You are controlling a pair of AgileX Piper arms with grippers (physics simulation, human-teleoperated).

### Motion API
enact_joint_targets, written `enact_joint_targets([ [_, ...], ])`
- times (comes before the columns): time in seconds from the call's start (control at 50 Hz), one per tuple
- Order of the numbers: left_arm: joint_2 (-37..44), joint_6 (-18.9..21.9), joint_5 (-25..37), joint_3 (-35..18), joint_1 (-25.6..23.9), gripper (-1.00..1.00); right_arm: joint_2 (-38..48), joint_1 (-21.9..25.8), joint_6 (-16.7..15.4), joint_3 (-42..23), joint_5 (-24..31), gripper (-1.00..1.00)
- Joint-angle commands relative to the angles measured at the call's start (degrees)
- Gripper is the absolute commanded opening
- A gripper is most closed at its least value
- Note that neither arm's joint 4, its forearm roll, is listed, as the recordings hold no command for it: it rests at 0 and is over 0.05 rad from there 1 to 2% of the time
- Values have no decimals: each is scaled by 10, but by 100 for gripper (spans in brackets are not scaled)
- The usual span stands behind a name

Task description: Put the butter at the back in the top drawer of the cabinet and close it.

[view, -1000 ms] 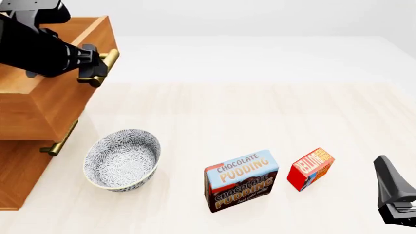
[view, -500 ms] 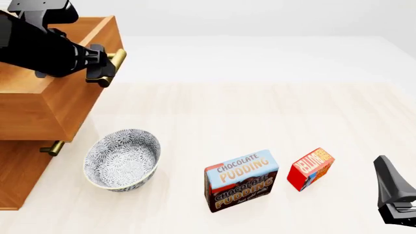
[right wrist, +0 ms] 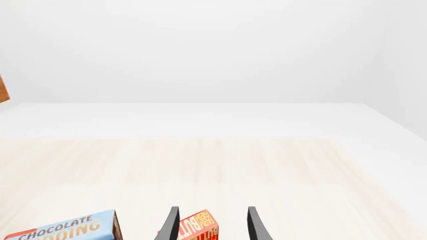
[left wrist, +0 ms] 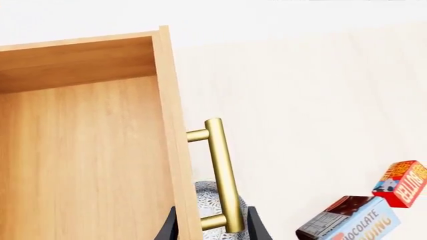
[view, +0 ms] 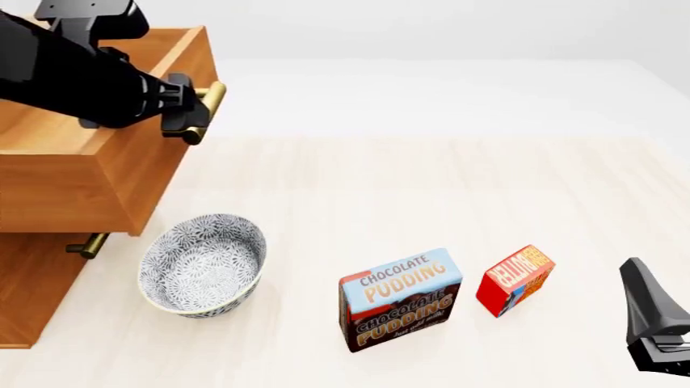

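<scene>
Since a second ago I've drawn the top drawer (view: 76, 174) further out of the cabinet (view: 27, 283); in the front view my left gripper (view: 183, 109) is clamped on its brass handle (view: 205, 105). The butter (view: 515, 280) stands untouched beside the "CHOCOLATE PUDDING" box (view: 401, 299), with the right gripper (view: 658, 327) nearby, jaws I cannot tell. Left wrist: fingers straddle the handle, the drawer looks bare inside. Right wrist: its jaws stand wide, the butter just ahead, its lettering cut off. I judge loading and closing remain
</scene>
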Motion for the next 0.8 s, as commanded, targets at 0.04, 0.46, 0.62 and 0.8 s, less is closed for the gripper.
enact_joint_targets([
  [0.04, 15, 17, -2, 19, -23, 100, 0, 0, 0, 0, 0, 100],
  [0.46, 16, 10, 1, 8, -52, 100, 0, 0, 0, 0, 0, 100],
  [0.62, 11, 11, -2, 9, -56, 100, 0, 0, 0, 0, 0, 100],
  [0.8, 8, 8, 3, 0, -65, 100, 0, 0, 0, 0, 0, 100],
])
